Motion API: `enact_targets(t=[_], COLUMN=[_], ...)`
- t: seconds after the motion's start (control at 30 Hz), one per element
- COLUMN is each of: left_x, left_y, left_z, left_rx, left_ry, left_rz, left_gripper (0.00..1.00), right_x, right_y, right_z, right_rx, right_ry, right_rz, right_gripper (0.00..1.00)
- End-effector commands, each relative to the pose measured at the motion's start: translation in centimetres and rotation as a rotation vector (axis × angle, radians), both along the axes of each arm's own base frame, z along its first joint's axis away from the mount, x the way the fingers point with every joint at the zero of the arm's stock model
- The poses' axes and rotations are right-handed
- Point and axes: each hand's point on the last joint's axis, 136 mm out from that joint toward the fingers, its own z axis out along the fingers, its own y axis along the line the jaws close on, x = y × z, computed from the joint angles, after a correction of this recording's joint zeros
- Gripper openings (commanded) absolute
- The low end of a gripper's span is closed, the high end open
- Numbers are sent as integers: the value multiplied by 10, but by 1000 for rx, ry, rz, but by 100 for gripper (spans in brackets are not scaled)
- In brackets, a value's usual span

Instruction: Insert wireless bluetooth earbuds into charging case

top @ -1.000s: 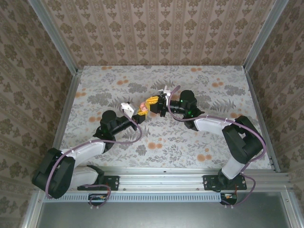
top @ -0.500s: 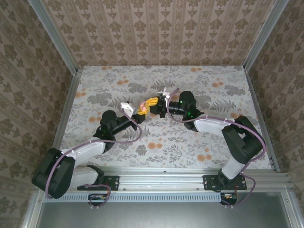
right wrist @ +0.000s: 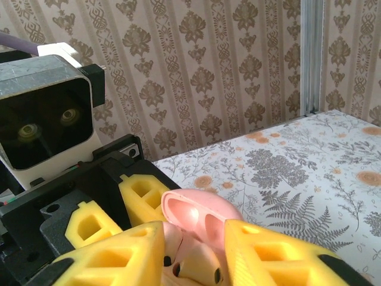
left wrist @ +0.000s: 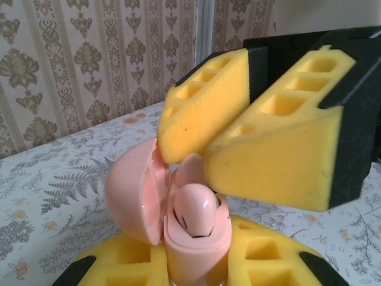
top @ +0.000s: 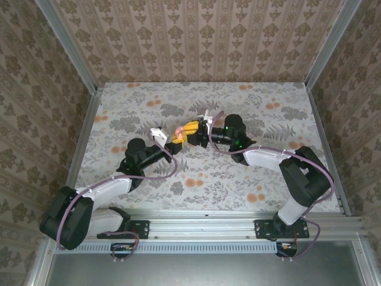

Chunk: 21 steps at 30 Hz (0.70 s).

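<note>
My left gripper (top: 174,139) is shut on the salmon-pink charging case (top: 178,133), held upright above the table with its lid (left wrist: 134,190) swung open. One pale pink earbud (left wrist: 196,210) sits in the case body (left wrist: 196,259). A second earbud (right wrist: 172,238) lies beside the first earbud (right wrist: 201,265). My right gripper (top: 189,128) reaches the case from the other side. Its yellow fingers (left wrist: 274,149) hang just over the opening. In the right wrist view my right gripper (right wrist: 193,244) is open, its jaws flanking the earbuds with the lid (right wrist: 202,211) behind.
The flower-printed table (top: 238,173) is walled by patterned panels with aluminium posts (right wrist: 312,56) at the corners. The left wrist's camera housing (right wrist: 47,128) faces the right wrist closely. Both arms meet near the table's middle, leaving room at either side.
The right gripper's jaws have spread apart a little over the case. Both arms stay almost where they were, and the left gripper keeps its hold.
</note>
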Motion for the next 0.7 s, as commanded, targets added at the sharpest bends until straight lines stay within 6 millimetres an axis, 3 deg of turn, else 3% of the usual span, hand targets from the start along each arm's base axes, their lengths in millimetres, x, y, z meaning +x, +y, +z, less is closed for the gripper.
enact_targets(t=[0.0,0.3,0.43,0.47,0.67], left_x=[-2,-5,-12,-14,-29], left_y=[-2,-3,-6,-7,-14], left_z=[39,31,26,26,26], left_rx=[-52,-19,6,13,63], left_ry=[-119,-120,-127,-131,-176], left_rz=[-8,-32,-77,-90,-181], left_gripper=[10,10,10,10,10], right_x=[-6,-15,-21,-27,-46], right_y=[-5,-23,-39,-45,-61], right_z=[10,28,16,23,0], right_rx=[5,-5,-110,-131,-318], right_ry=[-9,-64,-101,-133,-147], right_rz=[-18,-57,-69,-67,13], right_gripper=[36,49,56,58,65])
